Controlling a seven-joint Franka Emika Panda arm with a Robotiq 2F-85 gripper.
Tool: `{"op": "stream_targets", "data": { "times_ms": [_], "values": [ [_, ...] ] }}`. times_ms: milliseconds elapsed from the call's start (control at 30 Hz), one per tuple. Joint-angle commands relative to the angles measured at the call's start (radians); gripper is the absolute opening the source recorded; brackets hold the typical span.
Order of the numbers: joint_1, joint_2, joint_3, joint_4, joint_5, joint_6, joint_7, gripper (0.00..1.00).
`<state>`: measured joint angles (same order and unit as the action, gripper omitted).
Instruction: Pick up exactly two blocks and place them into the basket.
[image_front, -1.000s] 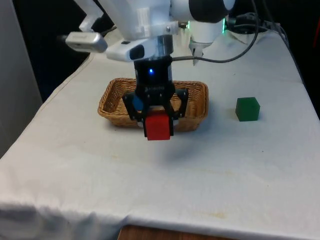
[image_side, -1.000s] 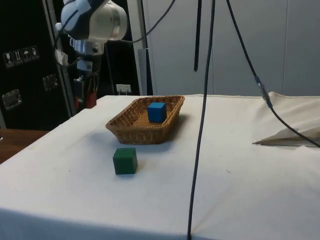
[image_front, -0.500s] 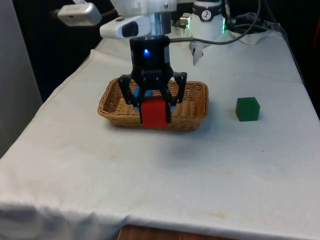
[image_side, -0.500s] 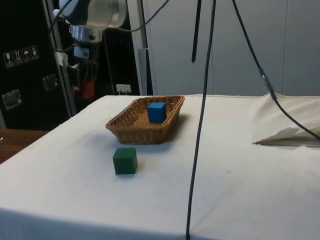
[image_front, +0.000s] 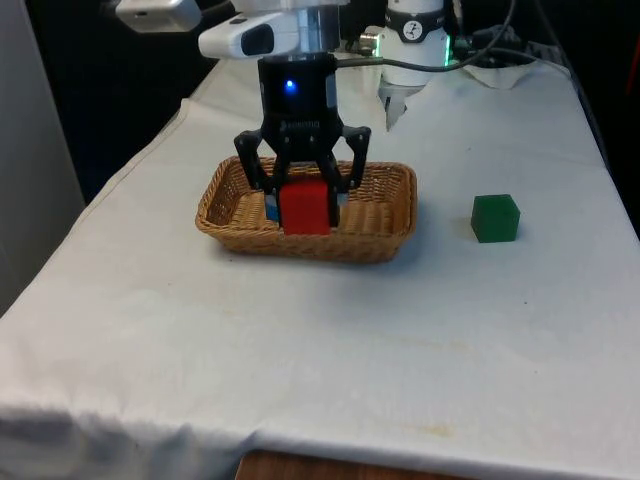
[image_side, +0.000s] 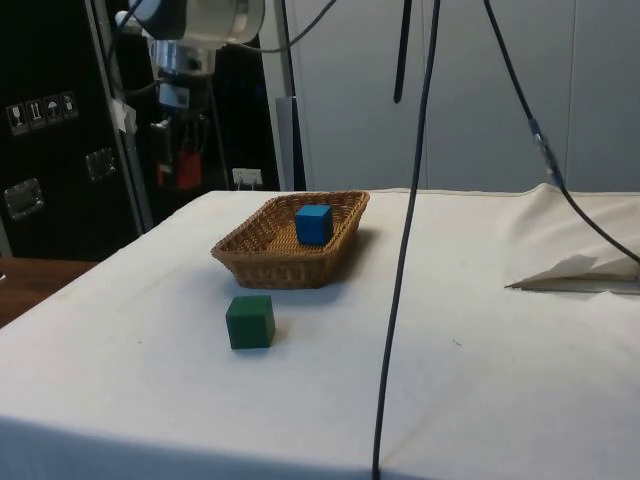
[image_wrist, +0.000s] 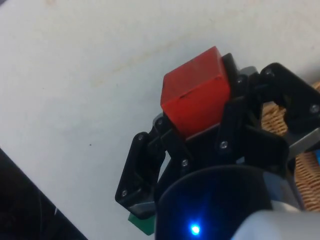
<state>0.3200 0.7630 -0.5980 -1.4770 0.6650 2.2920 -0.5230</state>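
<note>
Risk sits mostly in where the red block (image_front: 304, 208) gets let go. The claw (image_front: 303, 205) has it clamped between the two fingers, held in the air at the centre of the front frame, overlapping the wicker basket (image_front: 385, 240). From that angle it looks as if the block hangs above the basket's near part, but the side view makes me doubt it: there the red block (image_side: 188, 168) shows in the upper left of the frame, well apart from the basket (image_side: 270, 262) at frame centre, with bare worktop (image_side: 480, 330) under it. I judge the claw is not yet over the basket, so a release now would drop the block on the cloth beside the rim, or clip the rim and bounce off.

One blue block (image_side: 313, 223) already lies inside the basket, toward its far end in the side frame. If the red one comes down right on top of it, it could tip and roll over the low woven wall.

In the wrist view the red block (image_wrist: 196, 92) is gripped by its opposite flat sides and sits square between the fingers (image_wrist: 137, 170), so it is unlikely to twist or slip during travel.

Last worry: the green block (image_front: 496, 218) rests at right of centre in the front frame, apart from the basket. With red in, the count is two; fetching green would overshoot.
</note>
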Motion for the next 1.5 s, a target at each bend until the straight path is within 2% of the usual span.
{"op": "stream_targets", "data": {
  "times_ms": [0,33,300,333,367,600,633,667,733,900,933,967,1000,1233,1267,1300,1467],
  "values": [
    [0.002,-0.004,0.000,-0.009,-0.004,0.007,0.000,0.02],
    [0.020,-0.020,-0.012,-0.042,-0.016,0.029,0.002,0.02],
    [0.037,-0.059,-0.015,-0.119,-0.072,0.066,0.002,0.02],
    [0.019,-0.043,-0.001,-0.088,-0.064,0.047,0.000,0.02],
    [0.038,-0.063,-0.015,-0.127,-0.078,0.070,0.003,0.02],
    [0.040,-0.091,-0.011,-0.177,-0.126,0.100,-0.009,0.02],
    [0.028,-0.080,-0.002,-0.157,-0.121,0.085,-0.006,0.02],
    [0.038,-0.096,-0.008,-0.182,-0.127,0.103,-0.012,0.02],
    [0.038,-0.108,-0.005,-0.201,-0.124,0.108,-0.024,0.02],
    [0.048,-0.135,-0.008,-0.246,-0.128,0.119,-0.040,0.02],
    [0.036,-0.120,-0.001,-0.220,-0.123,0.102,-0.039,0.02],
    [0.050,-0.141,-0.009,-0.256,-0.129,0.119,-0.041,0.02],
    [0.054,-0.153,-0.010,-0.275,-0.132,0.121,-0.042,0.02],
    [0.070,-0.194,-0.006,-0.340,-0.131,0.130,-0.038,0.02],
    [0.056,-0.176,0.002,-0.307,-0.127,0.108,-0.039,0.02],
    [0.072,-0.199,-0.005,-0.347,-0.131,0.131,-0.036,0.02],
    [0.078,-0.225,0.001,-0.386,-0.129,0.141,-0.028,0.02]
  ]
}}
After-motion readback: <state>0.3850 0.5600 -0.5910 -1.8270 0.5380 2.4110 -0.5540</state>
